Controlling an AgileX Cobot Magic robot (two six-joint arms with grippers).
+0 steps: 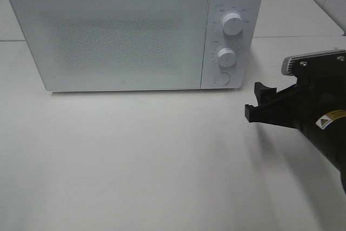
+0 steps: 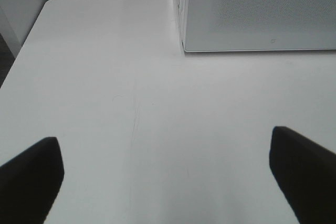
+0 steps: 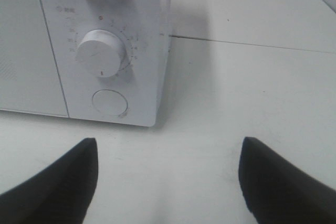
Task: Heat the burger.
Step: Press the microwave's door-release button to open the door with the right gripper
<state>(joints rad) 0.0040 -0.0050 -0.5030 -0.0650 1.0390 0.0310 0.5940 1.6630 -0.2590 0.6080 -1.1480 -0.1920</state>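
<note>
The burger is out of view in every frame. A white microwave (image 1: 135, 31) stands at the back of the table with its door shut; its lower dial (image 3: 101, 52) and round button (image 3: 110, 103) show in the right wrist view. My right gripper (image 1: 258, 104) hovers open and empty to the right of the microwave's control panel, a little in front of it. In its own view the right fingers (image 3: 58, 182) stand wide apart over bare table. My left gripper (image 2: 168, 177) is open and empty, over the table in front of the microwave's left corner (image 2: 184, 45).
Two dials (image 1: 232, 24) and a round button (image 1: 221, 78) sit on the microwave's right panel. A seam between two tabletops (image 3: 252, 43) runs behind the right gripper. The table's left edge (image 2: 21, 61) is near the left arm.
</note>
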